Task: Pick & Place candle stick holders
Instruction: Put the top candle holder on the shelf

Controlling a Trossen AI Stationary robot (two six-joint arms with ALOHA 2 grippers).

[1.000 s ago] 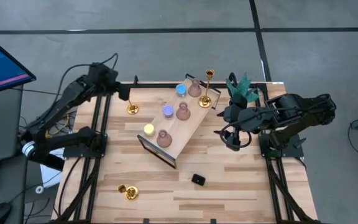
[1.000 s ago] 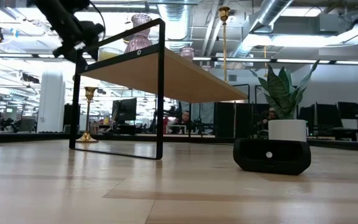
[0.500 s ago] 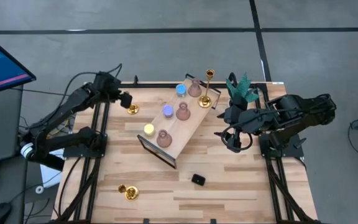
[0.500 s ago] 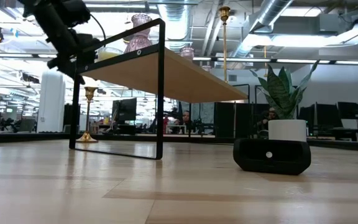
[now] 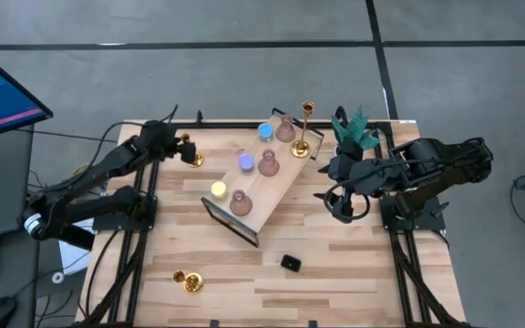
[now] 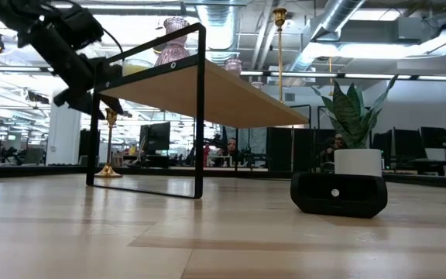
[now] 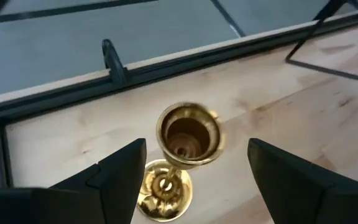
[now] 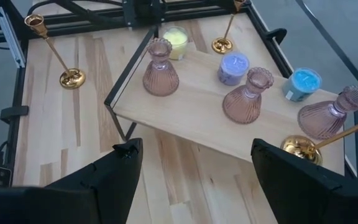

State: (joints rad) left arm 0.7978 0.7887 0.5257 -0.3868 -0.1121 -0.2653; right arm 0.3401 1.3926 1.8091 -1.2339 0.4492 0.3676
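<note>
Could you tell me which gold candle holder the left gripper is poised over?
The gold holder at the table's far left, beside the shelf, framed by the open left gripper; the others stand elsewhere.

In the high view you have a raised shelf (image 5: 276, 187) running diagonally across the table's (image 5: 335, 273) middle. On it sit three bulbous holders (image 5: 268, 163) along one side and three little round holders (image 5: 245, 162) along the other, with a tall stemmed holder (image 5: 304, 130) at its upper-right end. Right of that stands the plant (image 5: 354, 129). A stemmed holder (image 5: 192, 155) stands upper left of the shelf, between the left gripper's (image 5: 184, 146) spread fingers. Another stemmed holder (image 5: 188, 281) lies lower left; a small block (image 5: 290, 263) sits lower centre. The right gripper (image 5: 335, 199) hangs right of the shelf.
</note>
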